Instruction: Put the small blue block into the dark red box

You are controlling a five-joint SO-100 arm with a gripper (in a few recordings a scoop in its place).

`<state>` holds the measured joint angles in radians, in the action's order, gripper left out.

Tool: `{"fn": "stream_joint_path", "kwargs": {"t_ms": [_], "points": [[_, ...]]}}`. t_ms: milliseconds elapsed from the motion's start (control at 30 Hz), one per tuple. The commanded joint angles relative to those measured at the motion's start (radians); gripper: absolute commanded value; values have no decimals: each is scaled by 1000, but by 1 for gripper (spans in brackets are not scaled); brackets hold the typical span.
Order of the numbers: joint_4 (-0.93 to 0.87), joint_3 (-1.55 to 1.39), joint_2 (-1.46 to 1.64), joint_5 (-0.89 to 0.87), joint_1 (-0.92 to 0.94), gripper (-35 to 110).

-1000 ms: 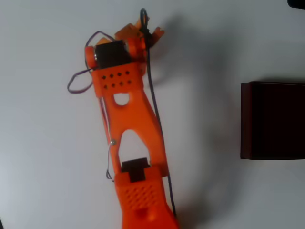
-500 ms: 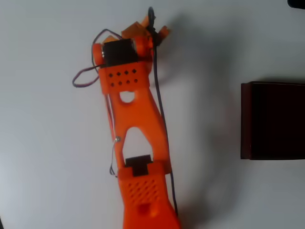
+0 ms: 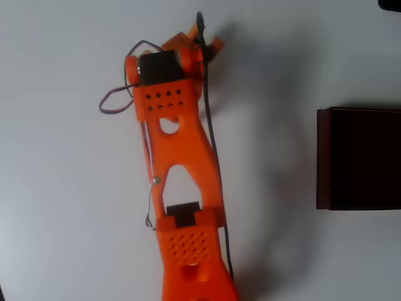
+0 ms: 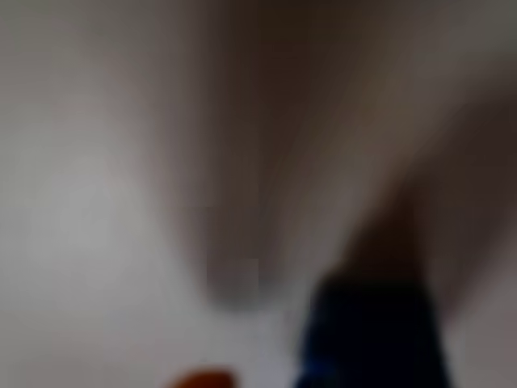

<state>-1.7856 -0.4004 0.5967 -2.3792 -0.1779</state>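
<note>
Item 1: orange arm (image 3: 182,169). In the overhead view it runs from the bottom edge up the white table (image 3: 62,207) to its wrist near the top, leaning slightly left. A black motor block (image 3: 156,66) sits at the wrist joint, and a second black part (image 3: 182,214) sits lower down, where the two forked links meet the perforated base segment.

Item 2: claw (image 3: 195,42). Only orange fragments of it poke out past the wrist at the top of the overhead view, partly behind a dark cable (image 3: 210,138). The fingers are partly apart, but whether they are clamped on something cannot be told (the wrist hides them from above, and the wrist view is heavily blurred).

Item 3: thin purple wire (image 3: 113,103). It loops out to the left of the wrist, below and left of the claw.

Item 4: dark red box (image 3: 322,157). It lies well apart from the claw, to the right and lower in the overhead view, cut by the right edge, with its open top showing a near-black interior.

Item 5: small blue block (image 4: 367,331). In the wrist view a dark blue blurred mass sits at the bottom, right of centre, very close to the camera; contact with the fingers cannot be judged. An orange smudge (image 4: 202,378), likely a finger of the claw, shows at the bottom edge to its left.
</note>
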Motion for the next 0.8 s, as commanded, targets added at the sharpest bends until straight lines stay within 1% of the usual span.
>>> {"fn": "stream_joint_path", "kwargs": {"t_ms": [0,133,333,400,667,767], "points": [[-14,32,18,-2,-18,28],[-15,71,-8,9,-17,27],[-17,123,-55,55,-6,4],[-18,135,-69,80,3,1],[-29,123,-58,209,48,0],[-32,34,15,281,72,0]]}}
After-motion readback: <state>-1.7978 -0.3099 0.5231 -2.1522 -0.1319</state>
